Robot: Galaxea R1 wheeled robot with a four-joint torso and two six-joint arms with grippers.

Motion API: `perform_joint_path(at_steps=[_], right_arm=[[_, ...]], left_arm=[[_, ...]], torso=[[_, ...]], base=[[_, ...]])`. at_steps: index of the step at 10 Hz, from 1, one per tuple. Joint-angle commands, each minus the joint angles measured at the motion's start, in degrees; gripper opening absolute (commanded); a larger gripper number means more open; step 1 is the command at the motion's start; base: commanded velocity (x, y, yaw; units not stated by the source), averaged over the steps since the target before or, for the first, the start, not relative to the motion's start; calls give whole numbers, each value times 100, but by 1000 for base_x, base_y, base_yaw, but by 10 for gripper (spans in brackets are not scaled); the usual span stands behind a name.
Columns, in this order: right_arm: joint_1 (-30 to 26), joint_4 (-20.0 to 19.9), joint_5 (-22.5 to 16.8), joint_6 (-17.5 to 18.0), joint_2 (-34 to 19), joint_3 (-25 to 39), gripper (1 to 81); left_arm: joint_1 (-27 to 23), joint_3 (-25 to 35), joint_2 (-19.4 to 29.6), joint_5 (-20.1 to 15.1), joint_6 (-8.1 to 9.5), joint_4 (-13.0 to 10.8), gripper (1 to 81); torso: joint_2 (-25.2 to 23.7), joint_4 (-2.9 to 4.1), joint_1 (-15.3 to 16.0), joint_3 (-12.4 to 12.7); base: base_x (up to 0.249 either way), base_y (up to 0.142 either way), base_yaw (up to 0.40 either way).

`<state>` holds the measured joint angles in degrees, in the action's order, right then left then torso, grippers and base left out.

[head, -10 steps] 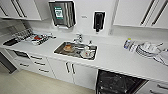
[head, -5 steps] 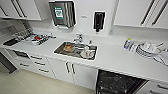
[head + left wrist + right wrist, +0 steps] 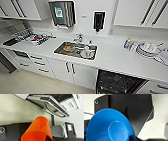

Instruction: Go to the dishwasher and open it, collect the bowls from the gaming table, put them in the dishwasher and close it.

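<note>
A kitchen counter (image 3: 117, 58) with a sink (image 3: 76, 50) full of dishes, seen from the robot's head camera, with the dishwasher (image 3: 117, 83) standing open below the worktop to the right of the sink, its dark interior exposed and its door (image 3: 55, 105) dropped down. At the right wrist, a blue bowl (image 3: 109, 126) sits close against the camera, apparently carried by the right gripper, though its fingers cannot be made out. At the left wrist, an orange bowl-like vessel (image 3: 37, 130) sits equally close, and that grip cannot be judged either. The lowered door lies beyond the orange vessel in the left wrist view, so the open machine appears nearer the left arm
</note>
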<state>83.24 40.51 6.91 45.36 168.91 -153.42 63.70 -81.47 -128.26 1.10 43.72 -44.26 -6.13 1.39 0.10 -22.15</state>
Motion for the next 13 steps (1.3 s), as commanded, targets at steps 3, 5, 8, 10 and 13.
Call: perform_joint_path(at_steps=[3,5,8,10,13], right_arm=[[-892,-166,-50,122,-1866,1841,10],[-1014,-175,-6,122,-2657,2879,10],[-1041,-262,11,122,-2764,2986,10],[-1041,-307,91,122,-2781,2968,10],[-1050,-342,100,131,-2764,2968,10]], left_arm=[[-1548,1203,54,-1569,366,243,10],[-2039,1449,-25,-1937,532,260,10],[-2883,1538,-631,-2921,867,252,10],[-3358,1520,-1088,-3475,1069,243,10],[-4219,1458,-1702,-4168,1420,251,10]], torso=[[2,0,2,-2],[5,0,4,-4],[7,0,4,-433],[7,0,4,-724],[13,0,11,-693]], base=[[0,0,0],[0,0,0],[0,0,0],[0,0,0],[0,0,0]])
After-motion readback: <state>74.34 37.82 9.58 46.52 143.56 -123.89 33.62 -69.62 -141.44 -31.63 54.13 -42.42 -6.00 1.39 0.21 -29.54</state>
